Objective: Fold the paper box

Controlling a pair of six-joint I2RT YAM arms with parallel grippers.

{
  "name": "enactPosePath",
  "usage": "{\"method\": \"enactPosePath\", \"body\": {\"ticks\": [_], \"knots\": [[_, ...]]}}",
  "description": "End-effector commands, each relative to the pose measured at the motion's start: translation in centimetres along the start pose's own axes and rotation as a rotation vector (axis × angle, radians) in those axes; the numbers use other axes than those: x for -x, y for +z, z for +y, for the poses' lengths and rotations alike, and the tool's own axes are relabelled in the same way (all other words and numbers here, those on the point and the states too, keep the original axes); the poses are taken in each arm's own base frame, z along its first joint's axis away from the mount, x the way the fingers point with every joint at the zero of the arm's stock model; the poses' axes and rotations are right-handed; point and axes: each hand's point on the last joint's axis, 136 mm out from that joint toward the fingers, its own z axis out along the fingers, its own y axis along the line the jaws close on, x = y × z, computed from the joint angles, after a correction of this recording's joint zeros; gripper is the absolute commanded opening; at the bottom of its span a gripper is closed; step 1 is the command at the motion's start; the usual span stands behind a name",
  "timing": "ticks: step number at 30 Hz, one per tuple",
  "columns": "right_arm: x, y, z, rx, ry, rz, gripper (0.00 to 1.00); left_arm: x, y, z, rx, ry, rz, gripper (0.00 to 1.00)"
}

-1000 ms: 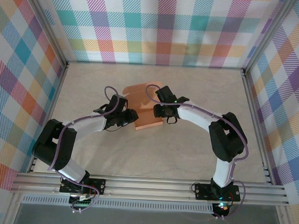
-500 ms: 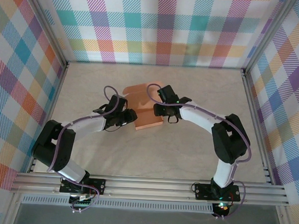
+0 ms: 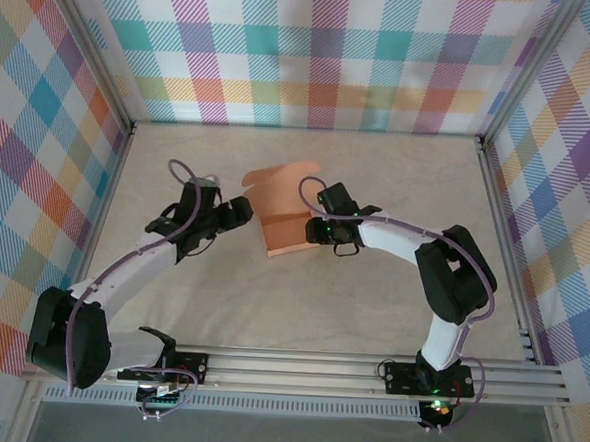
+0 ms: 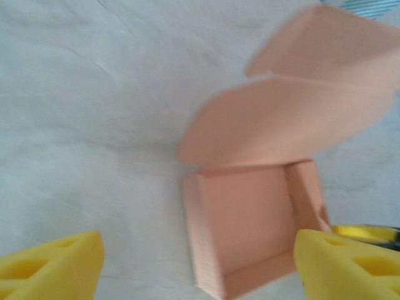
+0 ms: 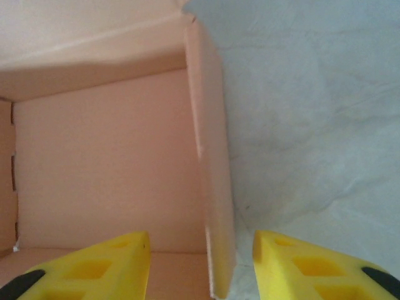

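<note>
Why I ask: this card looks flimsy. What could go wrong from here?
The right end effector straddles a side wall of the paper box, one finger inside; squeezing or pulling may buckle the wall or drag the box. The left end effector is open, not gripping the box, so nothing braces it. The raised lid flap could flop sideways.
</note>
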Motion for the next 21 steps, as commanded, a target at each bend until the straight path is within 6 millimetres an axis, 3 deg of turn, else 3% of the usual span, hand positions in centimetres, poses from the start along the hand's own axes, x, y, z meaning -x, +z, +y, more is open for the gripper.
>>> {"method": "enactPosePath", "body": {"ticks": [1,4,10,13,16,21], "knots": [[0.4,-1.6,1.8,0.074,0.026,-0.032,0.43,1.5,-0.9,1.2,0.024,0.056,-0.013,0.89],[0.5,-2.6,1.5,0.058,0.016,-0.051,0.43,3.3,-0.7,1.3,0.009,0.094,-0.022,0.99],[1.6,-4.5,1.4,0.052,-0.008,-0.098,0.43,5.3,1.1,-0.7,-0.081,0.265,-0.022,1.00],[2.6,-5.7,0.8,0.033,-0.027,-0.141,0.53,5.5,2.1,-2.3,-0.159,0.446,-0.029,0.99],[3.4,-6.9,0.4,0.045,-0.054,-0.173,0.62,5.8,2.6,-3.0,-0.185,0.615,-0.013,0.93],[3.9,-7.5,0.2,0.052,-0.092,-0.180,0.64,4.9,3.9,-4.3,-0.263,0.836,0.171,0.75]]}}
